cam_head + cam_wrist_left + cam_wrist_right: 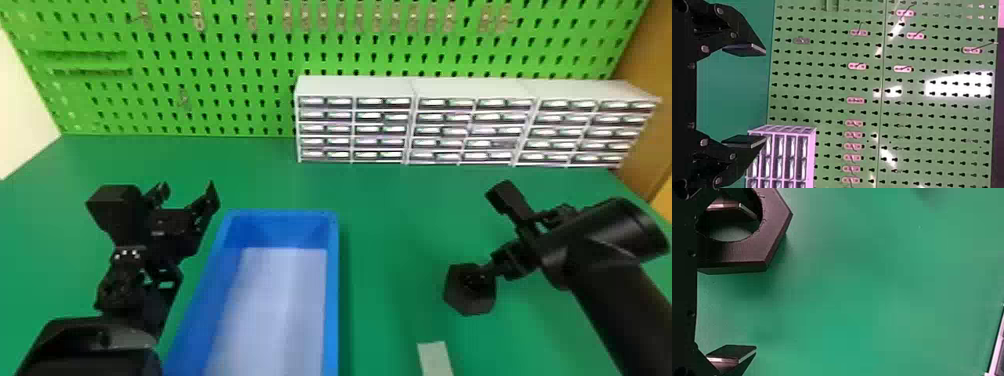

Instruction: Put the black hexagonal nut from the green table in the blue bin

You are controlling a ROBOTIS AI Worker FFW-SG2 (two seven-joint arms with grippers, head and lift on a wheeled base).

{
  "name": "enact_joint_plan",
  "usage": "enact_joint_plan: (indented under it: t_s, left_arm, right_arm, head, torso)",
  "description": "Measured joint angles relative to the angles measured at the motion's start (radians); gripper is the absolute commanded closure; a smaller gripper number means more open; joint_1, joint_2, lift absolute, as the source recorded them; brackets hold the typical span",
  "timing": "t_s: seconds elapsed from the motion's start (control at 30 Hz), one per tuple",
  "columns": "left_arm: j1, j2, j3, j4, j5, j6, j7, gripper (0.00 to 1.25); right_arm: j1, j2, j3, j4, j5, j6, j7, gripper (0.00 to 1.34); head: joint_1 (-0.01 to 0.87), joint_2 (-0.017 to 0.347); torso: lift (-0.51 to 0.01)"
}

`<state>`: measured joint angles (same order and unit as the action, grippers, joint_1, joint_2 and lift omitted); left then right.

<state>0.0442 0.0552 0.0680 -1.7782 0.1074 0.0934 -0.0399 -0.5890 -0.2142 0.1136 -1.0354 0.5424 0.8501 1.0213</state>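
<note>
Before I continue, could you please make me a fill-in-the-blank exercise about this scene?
The black nut has ____ sides.
One finger of the right gripper shows at the nut's round ____.
The fingers of the left gripper are not shut but ____.
The blue bin stands on the ____ table.

Missing words: six; hole; open; green.

Black hexagonal nut (469,298): thick, flat faces, crisp corners, large round through-hole. Lying flat on the green table (390,210), hole facing up, right of the blue bin (332,280), well apart from it. Bin: rectangular, open top, blue walls and rim, pale bottom, deeper than the nut is thick. Sits upright on the table, long sides running away from the robot, near end cut off at the head view's bottom edge.
</note>
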Motion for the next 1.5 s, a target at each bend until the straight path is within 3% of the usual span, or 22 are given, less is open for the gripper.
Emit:
enact_joint_plan:
  t_s: [0.13, 0.23, 0.3, 0.4, 0.47, 1.07, 1.5]
  left_arm:
    - [-0.001, 0.000, 0.001, 0.002, 0.000, -0.003, 0.000, 0.46]
    - [-0.001, 0.000, 0.001, 0.004, 0.000, -0.005, 0.000, 0.46]
    - [-0.002, 0.000, 0.000, 0.005, 0.001, -0.007, 0.000, 0.46]
    - [-0.003, 0.000, 0.000, 0.007, 0.001, -0.009, 0.000, 0.46]
    - [-0.004, 0.000, 0.000, 0.008, 0.001, -0.010, 0.000, 0.46]
    - [0.002, 0.000, -0.001, 0.009, 0.003, -0.011, -0.001, 0.46]
    - [0.005, 0.000, -0.006, 0.009, 0.002, -0.011, 0.000, 0.46]
  right_arm:
    - [0.000, -0.002, 0.003, 0.013, -0.006, -0.003, -0.002, 0.15]
    - [0.000, -0.002, 0.002, 0.025, -0.014, -0.005, -0.004, 0.25]
    - [0.000, -0.002, 0.001, 0.032, -0.017, -0.006, -0.005, 0.38]
    - [0.000, -0.002, -0.001, 0.039, -0.021, -0.001, -0.007, 0.75]
    - [0.000, -0.002, -0.002, 0.041, -0.024, 0.006, -0.011, 0.86]
    - [0.042, -0.004, -0.049, 0.027, -0.062, 0.020, -0.020, 0.88]
    - [0.077, -0.006, -0.128, -0.037, -0.094, 0.020, -0.020, 0.88]
  head:
    - [0.657, 0.057]
    - [0.657, 0.057]
    - [0.657, 0.057]
    - [0.657, 0.057]
    - [0.657, 0.057]
    - [0.657, 0.057]
    - [0.657, 0.057]
  torso:
    - [-0.095]
    - [-0.095]
    - [-0.095]
    - [-0.095]
    - [-0.095]
    - [-0.095]
    - [-0.095]
